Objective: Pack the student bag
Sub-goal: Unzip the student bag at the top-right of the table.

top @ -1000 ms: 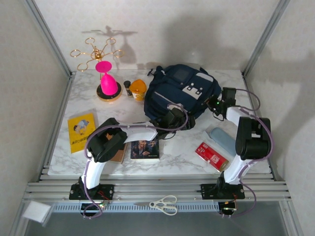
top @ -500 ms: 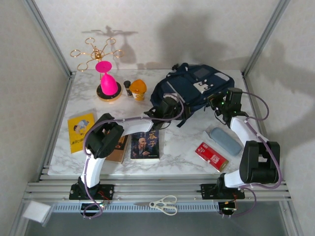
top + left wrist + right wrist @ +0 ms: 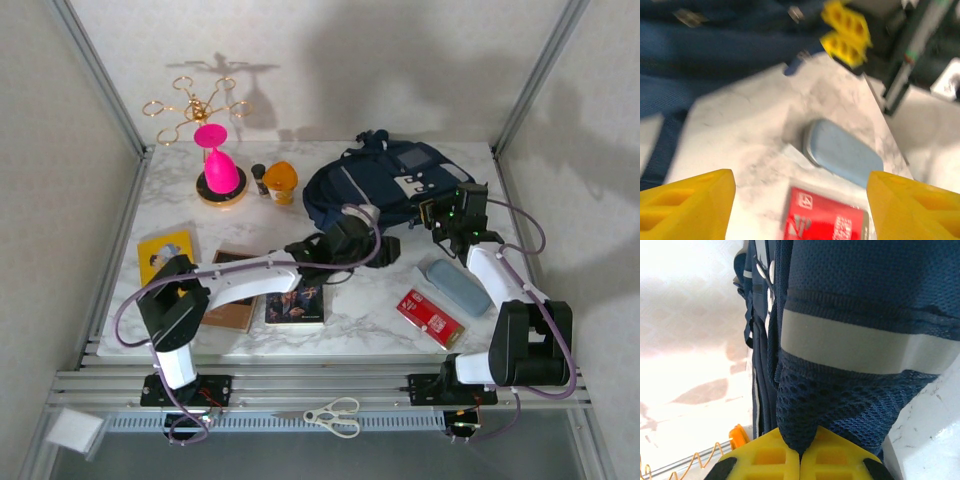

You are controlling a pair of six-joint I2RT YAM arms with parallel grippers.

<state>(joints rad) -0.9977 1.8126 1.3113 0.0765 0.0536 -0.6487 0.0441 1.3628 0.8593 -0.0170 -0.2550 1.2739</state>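
red packet [image 3: 430, 317] and blue-grey case [image 3: 455, 285] sit lower right on the surface [image 3: 365, 305], left end effector [image 3: 800, 200] mid-frame beside them, jaws apart with nothing between, right end effector [image 3: 800, 452] clamped on mesh of the student bag [image 3: 380, 180], lying upper centre-right by the back wall.

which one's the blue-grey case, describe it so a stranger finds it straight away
Start at the navy student bag at the back of the marble table, then come toward the near right edge. The case lies flat there beside a red packet. It is plain, rounded and blue-grey, whereas the packet is square-cornered with white print.
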